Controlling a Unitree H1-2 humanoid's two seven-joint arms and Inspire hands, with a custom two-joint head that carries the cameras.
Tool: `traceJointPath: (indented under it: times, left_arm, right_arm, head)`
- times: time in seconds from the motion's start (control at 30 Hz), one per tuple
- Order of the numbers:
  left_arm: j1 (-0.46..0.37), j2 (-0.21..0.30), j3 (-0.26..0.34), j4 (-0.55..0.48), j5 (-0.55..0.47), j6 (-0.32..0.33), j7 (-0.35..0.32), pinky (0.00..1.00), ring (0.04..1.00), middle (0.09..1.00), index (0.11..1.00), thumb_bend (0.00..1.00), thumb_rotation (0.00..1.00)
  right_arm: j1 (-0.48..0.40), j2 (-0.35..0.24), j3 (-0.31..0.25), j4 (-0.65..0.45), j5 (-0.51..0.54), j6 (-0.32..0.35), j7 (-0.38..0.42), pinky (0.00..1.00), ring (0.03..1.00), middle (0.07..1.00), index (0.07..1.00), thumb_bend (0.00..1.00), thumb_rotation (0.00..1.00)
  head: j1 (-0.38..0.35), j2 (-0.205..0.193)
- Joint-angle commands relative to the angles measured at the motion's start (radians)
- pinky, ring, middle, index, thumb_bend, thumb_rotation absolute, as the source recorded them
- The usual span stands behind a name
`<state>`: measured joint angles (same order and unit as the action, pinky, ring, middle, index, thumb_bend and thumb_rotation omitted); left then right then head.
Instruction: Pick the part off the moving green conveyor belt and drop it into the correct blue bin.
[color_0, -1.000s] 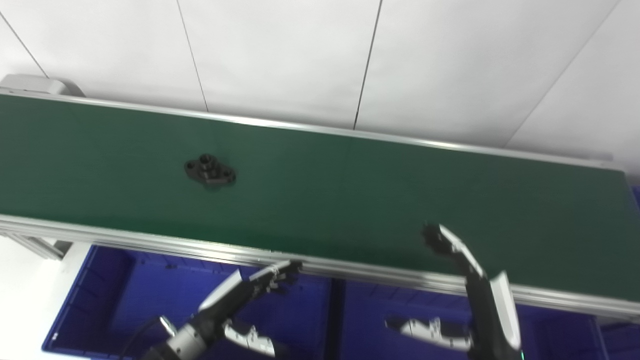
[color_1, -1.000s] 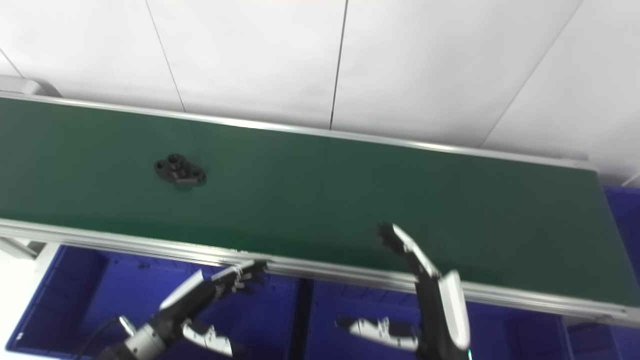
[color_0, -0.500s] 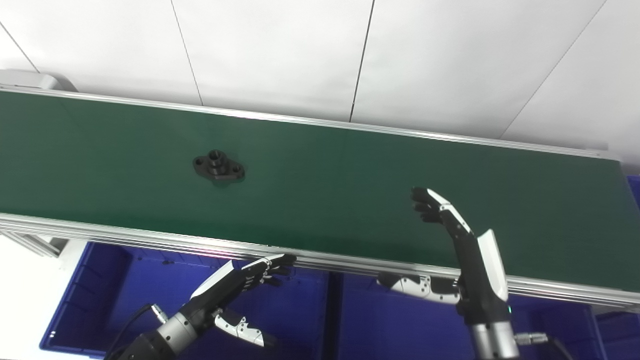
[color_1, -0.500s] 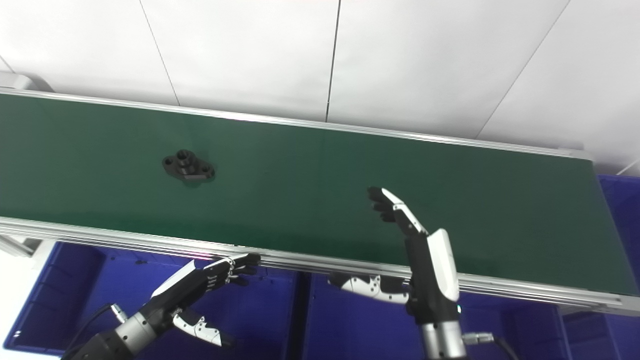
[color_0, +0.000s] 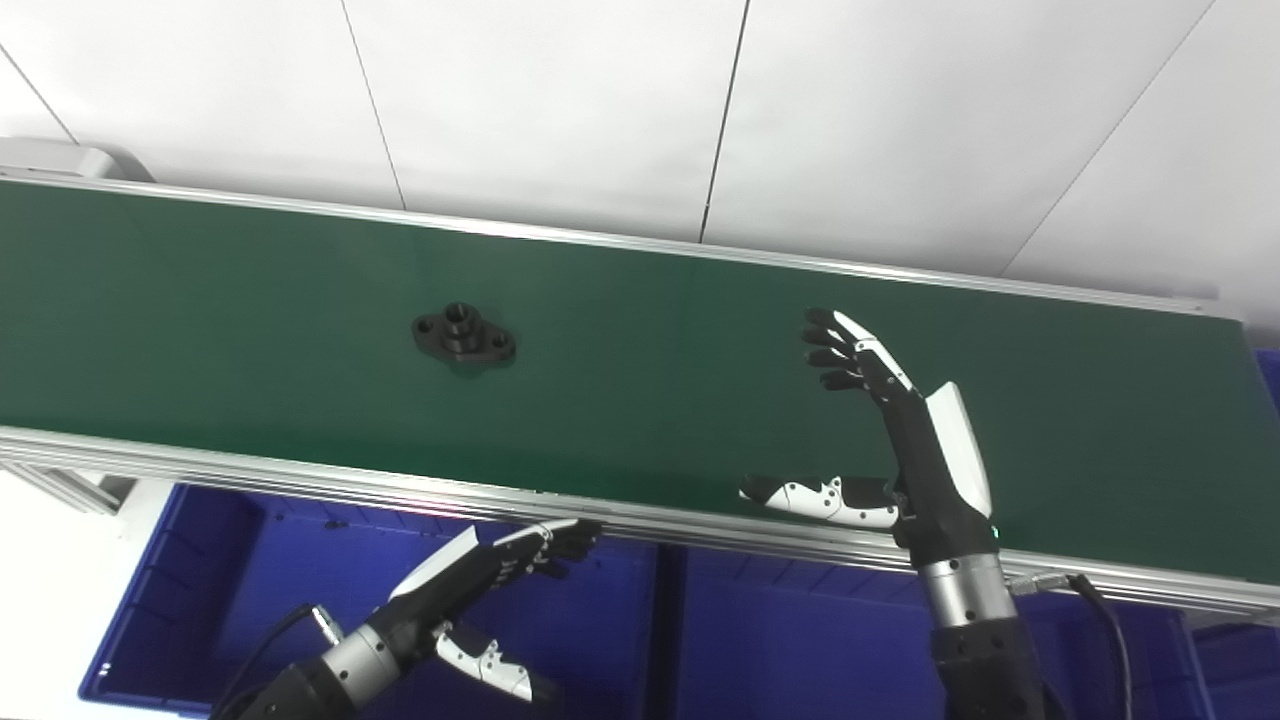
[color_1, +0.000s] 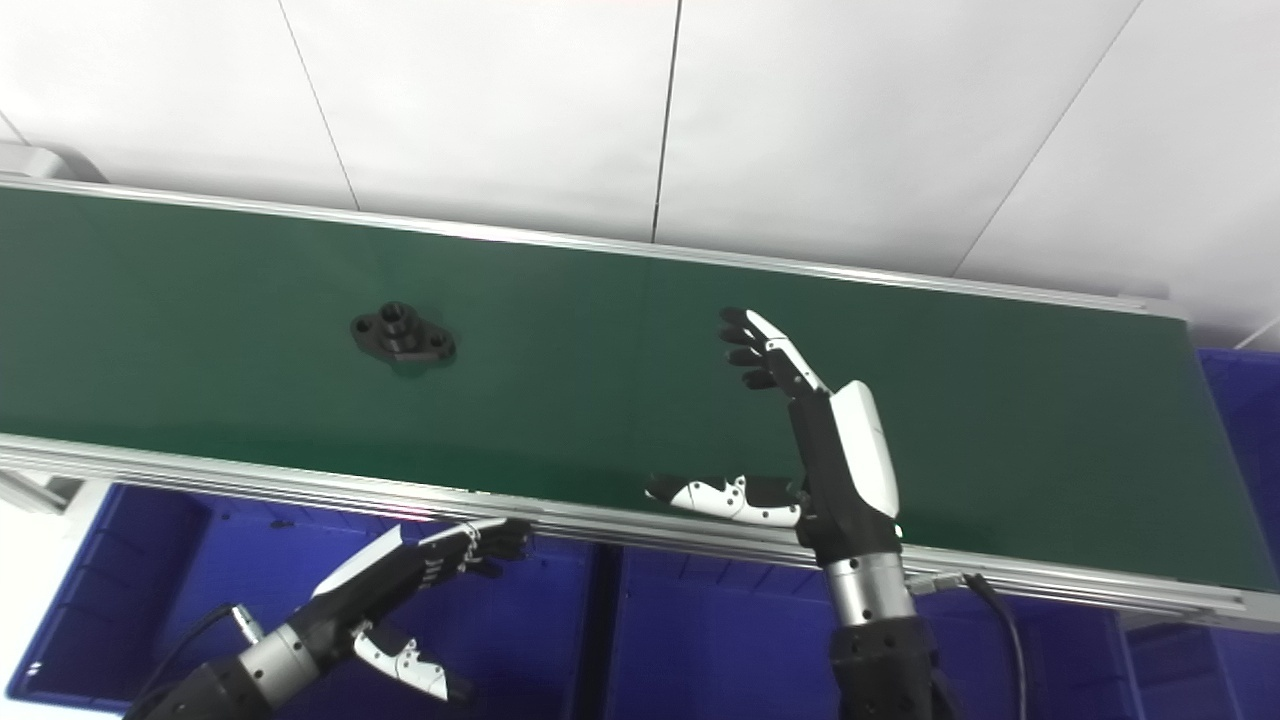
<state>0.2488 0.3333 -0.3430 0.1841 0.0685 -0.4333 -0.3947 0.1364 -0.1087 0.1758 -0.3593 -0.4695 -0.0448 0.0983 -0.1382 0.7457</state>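
Note:
A black flanged part (color_0: 464, 336) with a raised hub lies on the green conveyor belt (color_0: 650, 340), left of centre. My right hand (color_0: 900, 430) is raised over the belt's right half, open, fingers upright and thumb stretched left, holding nothing, well to the right of the part. My left hand (color_0: 480, 580) hangs open below the belt's near rail, over the left blue bin (color_0: 230, 570), with nothing in it.
A second blue bin (color_0: 800, 640) sits under the rail to the right of the first, and a strip of another blue bin (color_1: 1240, 400) shows at the far right. An aluminium rail (color_0: 300, 480) edges the belt. White wall panels stand behind.
The part has drifted right along the belt. My right hand has risen from the near rail up over the belt. The left hand has barely moved.

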Motion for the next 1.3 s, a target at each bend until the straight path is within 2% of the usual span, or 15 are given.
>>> traceJointPath:
  times: [0.0,0.1,0.27,0.53,0.7,0.9,1.27]
  left_arm:
    - [-0.010,-0.006,-0.011,-0.005,0.015,-0.036,0.019,0.82,0.866,0.886,0.877,0.90,0.21]
    - [-0.009,-0.014,-0.025,0.006,0.036,-0.036,0.036,0.84,0.868,0.885,0.873,0.90,0.20]
    - [-0.006,-0.024,-0.053,0.014,0.079,-0.036,0.081,0.86,0.883,0.889,0.868,0.92,0.22]
    - [-0.009,-0.019,-0.099,0.021,0.135,-0.036,0.141,0.83,0.886,0.902,0.881,0.94,0.26]
    - [-0.011,-0.012,-0.125,0.018,0.140,-0.036,0.186,0.83,0.887,0.905,0.881,0.94,0.25]
    - [-0.012,-0.006,-0.130,0.015,0.132,-0.036,0.209,0.83,0.890,0.908,0.884,0.94,0.28]
    - [0.047,-0.016,-0.099,-0.050,0.105,-0.036,0.218,0.84,0.904,0.932,0.919,0.92,0.21]
  right_arm:
    - [-0.030,-0.004,-0.002,-0.004,-0.001,0.021,0.006,0.70,0.775,0.814,0.880,0.86,0.35]
    - [-0.050,-0.005,0.005,0.000,-0.027,0.055,0.027,0.72,0.783,0.812,0.889,0.85,0.34]
    - [-0.080,-0.018,0.025,0.026,-0.081,0.059,0.034,0.75,0.797,0.808,0.896,0.86,0.36]
    - [-0.145,-0.028,0.046,0.064,-0.126,0.074,0.056,0.72,0.788,0.810,0.898,0.87,0.38]
    - [-0.213,-0.026,0.071,0.077,-0.176,0.105,0.085,0.70,0.775,0.801,0.896,0.87,0.37]
    - [-0.290,-0.028,0.097,0.105,-0.212,0.122,0.105,0.68,0.766,0.795,0.884,0.87,0.37]
    - [-0.362,-0.014,0.115,0.117,-0.222,0.160,0.152,0.68,0.757,0.782,0.874,0.89,0.35]
  head:
    - [0.006,-0.007]
    - [0.013,-0.027]
    - [0.030,-0.065]
    - [0.020,-0.107]
    - [0.020,-0.107]
    - [0.001,-0.111]
    - [0.022,-0.125]
